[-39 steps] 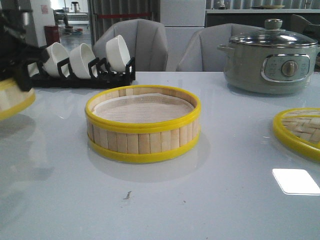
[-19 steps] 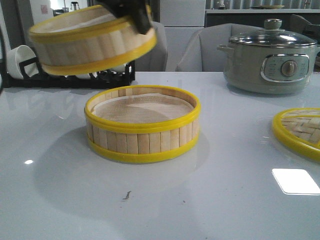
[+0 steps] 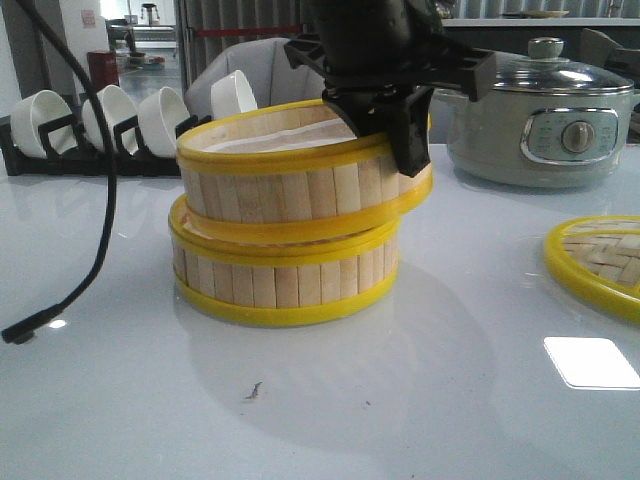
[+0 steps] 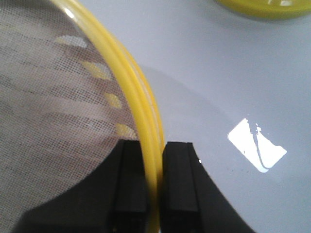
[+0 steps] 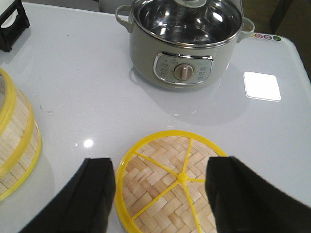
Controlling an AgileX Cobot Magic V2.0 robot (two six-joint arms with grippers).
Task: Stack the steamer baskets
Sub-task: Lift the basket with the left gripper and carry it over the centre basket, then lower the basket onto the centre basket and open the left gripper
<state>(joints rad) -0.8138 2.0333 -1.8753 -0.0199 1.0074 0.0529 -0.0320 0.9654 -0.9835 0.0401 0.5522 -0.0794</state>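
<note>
Two steamer baskets with pale bamboo-slat walls and yellow rims are at the table's middle. The lower basket (image 3: 285,282) stands on the table. The upper basket (image 3: 300,190) is on top of it, slightly tilted and shifted to the right. My left gripper (image 3: 385,115) comes down from above, shut on the upper basket's right rim (image 4: 141,111), one finger (image 4: 130,179) inside over the whitish mesh liner (image 4: 48,121), the other outside. My right gripper (image 5: 160,194) is open above a woven bamboo lid (image 5: 170,179), holding nothing; it does not show in the front view.
A grey-green electric pot (image 3: 540,110) with a glass lid stands at the back right. The yellow-rimmed lid (image 3: 600,262) lies at the right edge. A black rack of white bowls (image 3: 120,120) is at the back left. A black cable (image 3: 95,230) hangs down on the left.
The left gripper carried the second basket from the far left, up over the table and down onto the middle basket. The bowl rack has come back into view, except for its right end.
</note>
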